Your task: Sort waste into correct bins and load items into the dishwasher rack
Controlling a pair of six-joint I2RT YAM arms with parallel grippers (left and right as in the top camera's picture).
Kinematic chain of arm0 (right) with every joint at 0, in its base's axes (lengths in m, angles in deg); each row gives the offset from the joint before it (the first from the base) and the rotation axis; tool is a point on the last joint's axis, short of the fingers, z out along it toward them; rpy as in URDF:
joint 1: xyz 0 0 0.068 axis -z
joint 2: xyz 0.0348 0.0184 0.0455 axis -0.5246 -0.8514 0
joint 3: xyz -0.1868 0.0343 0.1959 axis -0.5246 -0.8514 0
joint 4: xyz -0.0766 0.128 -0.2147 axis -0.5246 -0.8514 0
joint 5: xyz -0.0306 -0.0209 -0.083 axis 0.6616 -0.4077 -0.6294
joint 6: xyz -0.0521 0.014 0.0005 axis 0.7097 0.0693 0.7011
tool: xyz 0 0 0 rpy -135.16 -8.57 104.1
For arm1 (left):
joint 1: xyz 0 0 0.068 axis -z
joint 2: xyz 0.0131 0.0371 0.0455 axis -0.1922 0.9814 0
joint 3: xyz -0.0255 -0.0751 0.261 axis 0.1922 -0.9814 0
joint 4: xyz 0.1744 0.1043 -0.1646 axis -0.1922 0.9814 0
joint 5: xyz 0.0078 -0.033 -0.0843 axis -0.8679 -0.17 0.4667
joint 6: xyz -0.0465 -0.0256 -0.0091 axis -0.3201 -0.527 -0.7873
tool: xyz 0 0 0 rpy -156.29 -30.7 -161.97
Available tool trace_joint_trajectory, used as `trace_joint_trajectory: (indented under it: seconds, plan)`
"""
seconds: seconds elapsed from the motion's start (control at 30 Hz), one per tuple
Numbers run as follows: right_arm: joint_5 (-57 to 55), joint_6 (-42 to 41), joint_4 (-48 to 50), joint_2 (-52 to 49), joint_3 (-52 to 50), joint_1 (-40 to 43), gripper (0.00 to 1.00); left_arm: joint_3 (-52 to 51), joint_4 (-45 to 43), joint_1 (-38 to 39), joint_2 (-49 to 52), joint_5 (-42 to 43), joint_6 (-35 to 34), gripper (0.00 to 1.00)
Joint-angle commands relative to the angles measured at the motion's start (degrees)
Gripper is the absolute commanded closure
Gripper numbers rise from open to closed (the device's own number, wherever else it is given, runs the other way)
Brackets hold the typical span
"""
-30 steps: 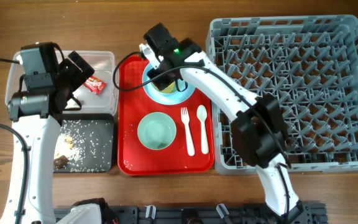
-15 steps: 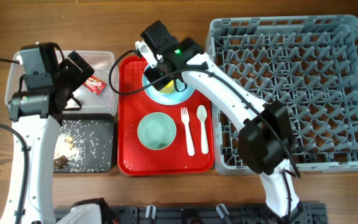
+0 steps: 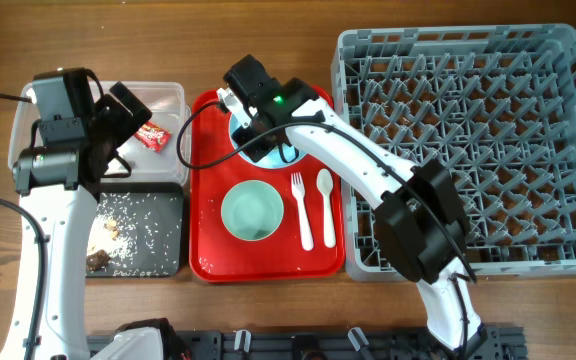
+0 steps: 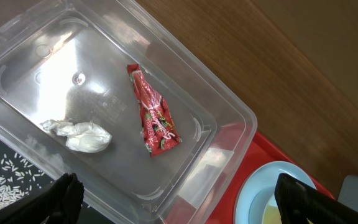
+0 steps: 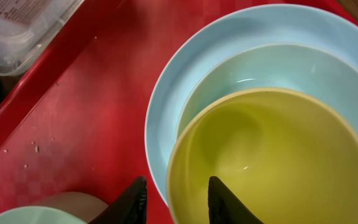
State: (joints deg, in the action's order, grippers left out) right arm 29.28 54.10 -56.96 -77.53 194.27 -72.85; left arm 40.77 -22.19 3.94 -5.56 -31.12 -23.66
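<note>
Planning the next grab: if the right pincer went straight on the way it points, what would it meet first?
Probably the near rim of the yellow cup, nested in the pale blue bowl; the right pincer straddles it, though depth is unclear.

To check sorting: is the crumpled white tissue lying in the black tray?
No, the crumpled white tissue lies inside the clear plastic tub.

Overhead downward; both wrists close, downward.

Even, bright light falls from above; shadows stay soft. Glare whitens the clear tub [image 4: 73, 81] floor. The right wrist view blurs slightly near the cup [image 5: 272, 162].
</note>
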Motion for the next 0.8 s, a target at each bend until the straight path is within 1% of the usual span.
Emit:
trace_joint_trajectory:
  seconds: [0.0, 0.03, 0.1, 0.23, 0.33, 0.4, 0.47, 0.6, 0.77]
  plan:
    - [-2.9, 0.3, 0.6, 1.0, -0.3, 0.0, 0.67, 0.5, -0.1, -0.2, 0.0, 0.1, -0.5, 0.0]
    - [-3.3, 0.3, 0.6, 1.0, -0.3, 0.0, 0.67, 0.5, -0.1, -0.2, 0.0, 0.1, -0.5, 0.0]
    - [-3.4, 0.3, 0.5, 1.0, -0.3, 0.0, 0.75, 0.5, -0.1, -0.2, 0.0, 0.1, -0.5, 0.0]
    - [-4.0, 0.3, 0.6, 1.0, -0.2, 0.0, 0.86, 0.5, -0.1, -0.2, 0.0, 0.1, -0.5, 0.0]
    - [-4.0, 0.3, 0.6, 1.0, 0.0, 0.0, 0.87, 0.5, -0.1, -0.2, 0.0, 0.1, -0.5, 0.0]
    - [-4.3, 0.3, 0.5, 1.0, 1.0, 0.0, 0.89, 0.5, -0.1, -0.2, 0.0, 0.1, -0.5, 0.0]
    - [-4.2, 0.3, 0.2, 1.1, 2.6, 0.0, 0.96, 0.5, -0.1, -0.2, 0.0, 0.1, -0.5, 0.0]
    - [-4.2, 0.3, -0.3, 2.4, 6.0, 0.0, 0.96, 0.5, -0.1, -0.2, 0.0, 0.1, -0.5, 0.0]
    - [-3.3, 0.3, -0.1, 7.4, 6.4, 0.9, 0.96, 0.5, -0.1, -0.2, 0.0, 0.1, -0.5, 0.0]
